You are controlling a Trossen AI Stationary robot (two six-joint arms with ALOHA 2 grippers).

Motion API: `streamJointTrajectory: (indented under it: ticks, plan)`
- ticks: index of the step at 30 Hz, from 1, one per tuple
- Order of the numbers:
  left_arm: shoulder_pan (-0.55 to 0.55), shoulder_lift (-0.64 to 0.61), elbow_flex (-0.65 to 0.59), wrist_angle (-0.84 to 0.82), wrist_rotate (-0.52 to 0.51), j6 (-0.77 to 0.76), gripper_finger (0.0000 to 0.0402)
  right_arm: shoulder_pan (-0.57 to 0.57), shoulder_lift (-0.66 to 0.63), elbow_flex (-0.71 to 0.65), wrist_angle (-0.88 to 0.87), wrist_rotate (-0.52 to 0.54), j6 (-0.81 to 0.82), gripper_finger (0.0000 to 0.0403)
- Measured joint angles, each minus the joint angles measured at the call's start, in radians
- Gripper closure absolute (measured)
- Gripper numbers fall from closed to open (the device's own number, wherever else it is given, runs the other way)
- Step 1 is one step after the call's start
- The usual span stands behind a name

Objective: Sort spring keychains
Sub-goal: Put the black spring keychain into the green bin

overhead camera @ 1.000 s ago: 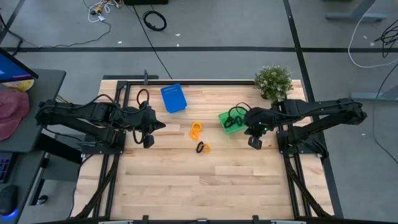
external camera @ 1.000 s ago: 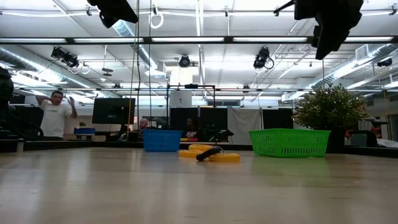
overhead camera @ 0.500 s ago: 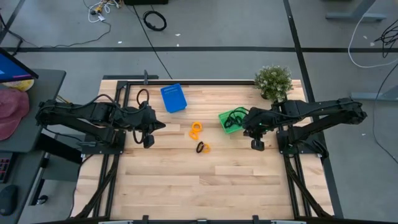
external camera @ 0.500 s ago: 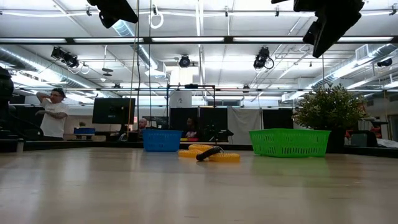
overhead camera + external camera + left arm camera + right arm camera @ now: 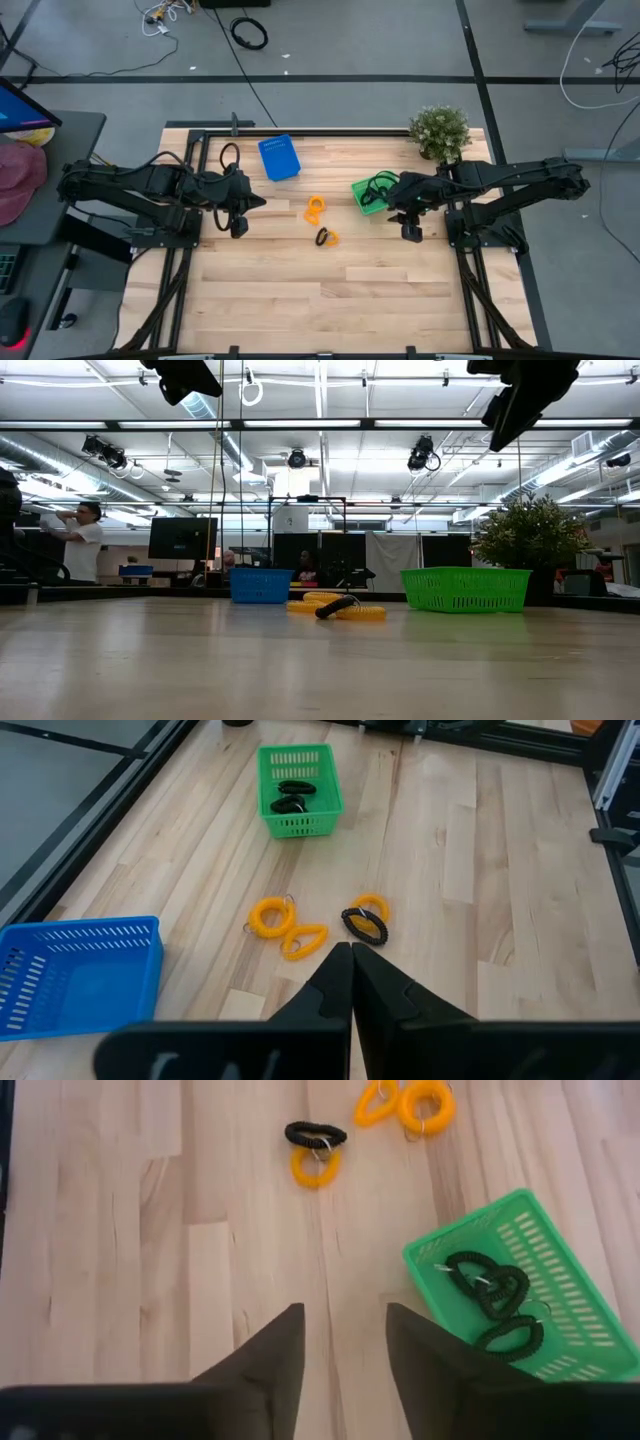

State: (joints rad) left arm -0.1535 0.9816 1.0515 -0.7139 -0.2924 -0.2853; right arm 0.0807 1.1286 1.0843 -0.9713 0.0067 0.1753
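Right gripper point(image 5: 410, 232) has drifted slightly toward the table's middle, fingers apart; left gripper point(image 5: 238, 226) waits, pinched together.
Wooden table point(image 5: 300, 290): black keychains point(image 5: 492, 1295) in green bin point(image 5: 560, 1280), orange keychains point(image 5: 315, 209) loose mid-table; a person point(image 5: 78, 542) stands behind.

You're looking at a grey floor point(image 5: 330, 40) w/ dark seams, a black cable coil point(image 5: 249, 33) lying on it. Behind the wood table point(image 5: 330, 300): open ceiling w/ strip lights point(image 5: 320, 422), ducts, monitors point(image 5: 183, 538), a person point(image 5: 78, 542) standing at the far side. Potted plant point(image 5: 439, 132) sits at the table's back corner.
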Motion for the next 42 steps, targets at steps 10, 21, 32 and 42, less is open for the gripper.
streamJointTrajectory:
  ticks: [10, 21, 32, 42]
  plan:
    - [0.000, 0.000, 0.000, 0.012, 0.016, -0.011, 0.0397, 0.000, 0.000, 0.000, 0.079, 0.000, 0.000, 0.0248]
    - [0.000, 0.175, 0.000, 0.267, 0.120, 0.040, 0.0349, 0.003, -0.018, 0.000, 0.063, -0.068, 0.060, 0.0248]
    - [0.062, 0.426, 0.000, 0.373, 0.249, 0.101, 0.0232, 0.015, -0.048, 0.000, 0.048, -0.046, 0.108, 0.0248]
    - [0.085, 0.631, 0.000, 0.491, 0.401, 0.198, 0.0188, 0.015, -0.048, 0.000, 0.052, -0.042, 0.131, 0.0248]
